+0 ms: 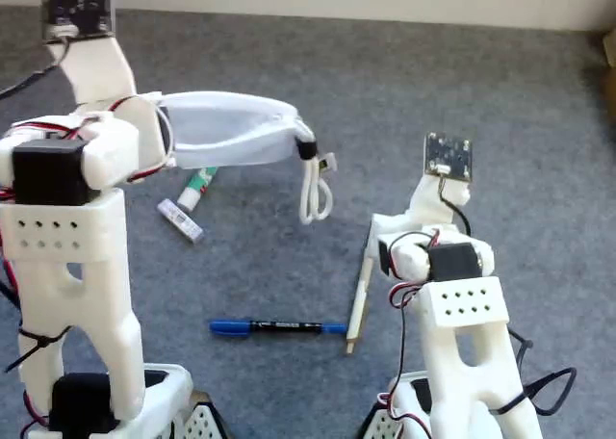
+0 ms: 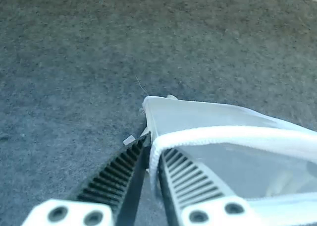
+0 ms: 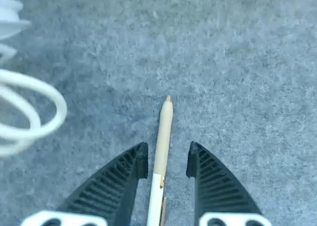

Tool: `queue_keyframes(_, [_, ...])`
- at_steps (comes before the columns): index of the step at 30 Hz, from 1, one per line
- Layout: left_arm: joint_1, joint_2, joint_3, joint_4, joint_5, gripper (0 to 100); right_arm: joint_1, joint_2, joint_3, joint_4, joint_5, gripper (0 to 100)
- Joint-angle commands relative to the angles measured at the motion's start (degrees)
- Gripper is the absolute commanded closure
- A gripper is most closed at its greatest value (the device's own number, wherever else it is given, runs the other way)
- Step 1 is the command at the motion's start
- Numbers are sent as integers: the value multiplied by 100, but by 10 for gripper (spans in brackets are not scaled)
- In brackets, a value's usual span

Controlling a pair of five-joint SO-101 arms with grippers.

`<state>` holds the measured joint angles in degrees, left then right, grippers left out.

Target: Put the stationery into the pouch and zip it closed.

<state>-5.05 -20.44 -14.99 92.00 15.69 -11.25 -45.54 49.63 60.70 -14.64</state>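
A grey carpet [image 1: 481, 92] lies under both arms. In the upper left of the high view, the left claw [image 2: 153, 149] is clamped on the rim of the clear pouch [image 1: 226, 131]. Right of the middle, the right claw [image 3: 166, 159] is apart, with a tan pen [image 3: 163, 132] between its fingers. A blue pen [image 1: 274, 327] lies at the bottom middle. A green tube [image 1: 197, 187] and a white stick [image 1: 180, 219] lie just below the pouch.
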Motion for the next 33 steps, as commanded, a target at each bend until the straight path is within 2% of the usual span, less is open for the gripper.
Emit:
queue_keyframes(1, [-154, -31, -321, 35, 70, 993, 48, -40, -48, -154, -176, 868])
queue_keyframes(8, [-145, -31, -303, 44, 202, 993, -13, 75, -48, -312, -202, 868])
queue_keyframes(13, [-145, -22, -303, 123, 237, 993, -119, 1147, -101, -523, -615, 868])
queue_keyframes(21, [-145, -22, -48, 158, 246, 993, -180, 2404, -690, -585, -712, 868])
queue_keyframes(26, [-145, -22, 31, 149, 246, 993, -629, 2563, -725, -611, -1160, 868])
queue_keyframes(33, [-171, -22, 40, 185, 237, 993, -760, 2589, -716, -892, -1178, 868])
